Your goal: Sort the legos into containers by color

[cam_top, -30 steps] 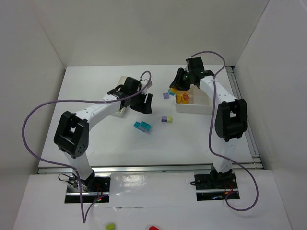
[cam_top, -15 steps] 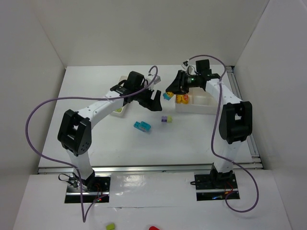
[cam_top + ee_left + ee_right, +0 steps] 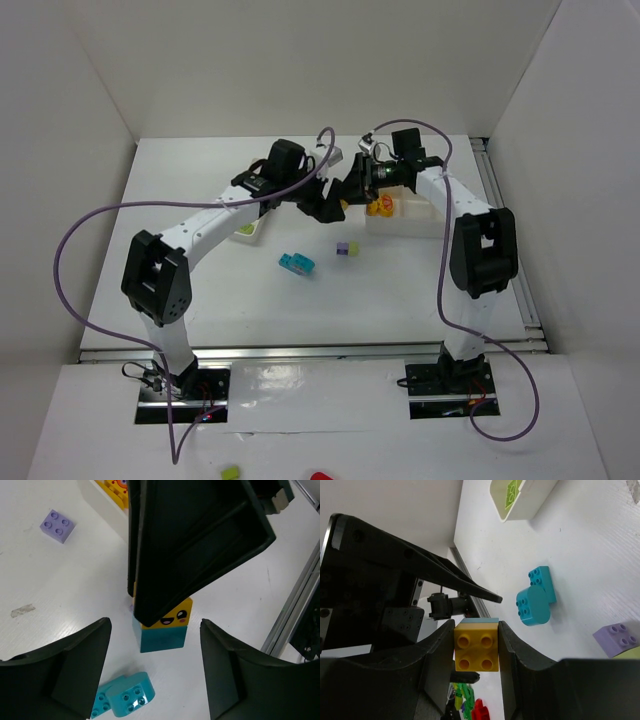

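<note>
1. Bright, even light from above; shadows on the white counter (image 3: 200, 290) are soft and faint.
2. Glare streaks the glossy front ledge (image 3: 300, 385).
3. Wrist views: nearby black parts lose detail.

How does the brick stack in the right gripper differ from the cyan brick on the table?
The stack is yellow on cyan with a printed face; the cyan brick is one colour. The stack is clamped in the right gripper; the cyan brick lies free on the table. The stack is square-edged; the cyan brick is partly rounded. Both are studded and carry cyan.
</note>
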